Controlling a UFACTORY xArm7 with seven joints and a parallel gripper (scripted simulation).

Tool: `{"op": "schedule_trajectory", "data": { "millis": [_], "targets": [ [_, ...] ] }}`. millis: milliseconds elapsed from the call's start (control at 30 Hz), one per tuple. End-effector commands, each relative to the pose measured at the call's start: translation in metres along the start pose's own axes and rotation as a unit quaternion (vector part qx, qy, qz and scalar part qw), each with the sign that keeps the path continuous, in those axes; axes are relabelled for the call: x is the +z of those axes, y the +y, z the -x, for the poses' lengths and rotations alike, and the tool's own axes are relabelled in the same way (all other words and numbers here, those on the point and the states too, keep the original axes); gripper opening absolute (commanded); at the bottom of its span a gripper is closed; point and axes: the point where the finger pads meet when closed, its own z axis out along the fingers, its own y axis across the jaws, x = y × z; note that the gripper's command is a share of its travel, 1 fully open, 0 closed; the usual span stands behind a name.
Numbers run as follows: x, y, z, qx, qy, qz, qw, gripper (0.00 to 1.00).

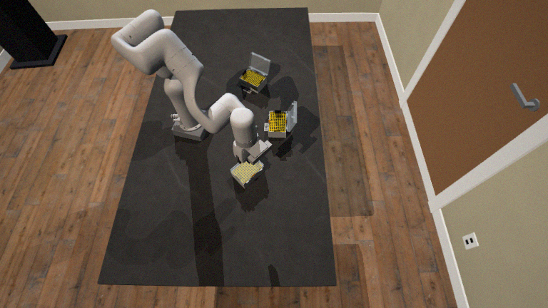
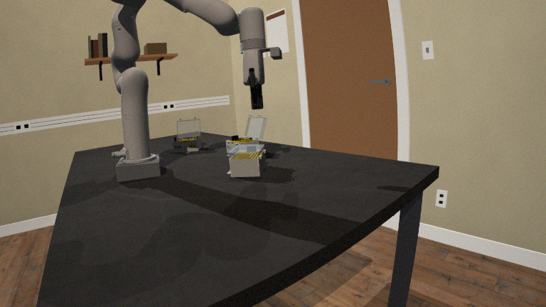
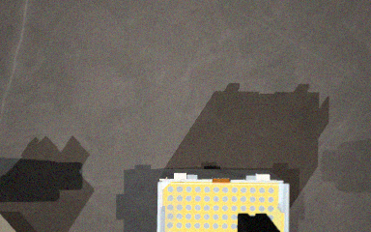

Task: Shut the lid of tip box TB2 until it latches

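Three tip boxes with yellow racks stand on the black bench. The near box (image 1: 247, 171) has its clear lid lying down over the rack; its yellow looks paler through the lid. It also shows in the exterior view (image 2: 246, 161) and at the bottom of the wrist view (image 3: 223, 205). I cannot read which box is TB2. The middle box (image 1: 280, 120) and the far box (image 1: 253, 75) have their lids standing open. My gripper (image 2: 256, 104) is shut and empty, and hangs well above the near box. Its dark fingertips show in the wrist view (image 3: 258, 222).
The arm's base (image 1: 186, 129) stands on the bench left of the boxes. The middle box's upright lid (image 2: 256, 126) is just behind the near box. The bench's right edge is near the door side.
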Motion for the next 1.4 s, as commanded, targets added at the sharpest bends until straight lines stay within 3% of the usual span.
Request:
{"op": "schedule_trajectory", "data": {
  "millis": [0, 1367],
  "targets": [
    [0.002, 0.000, 0.002, 0.000, 0.002, 0.000, 1.000, 0.00],
    [0.070, 0.000, 0.067, 0.000, 0.002, 0.000, 1.000, 0.00]
  ]
}}
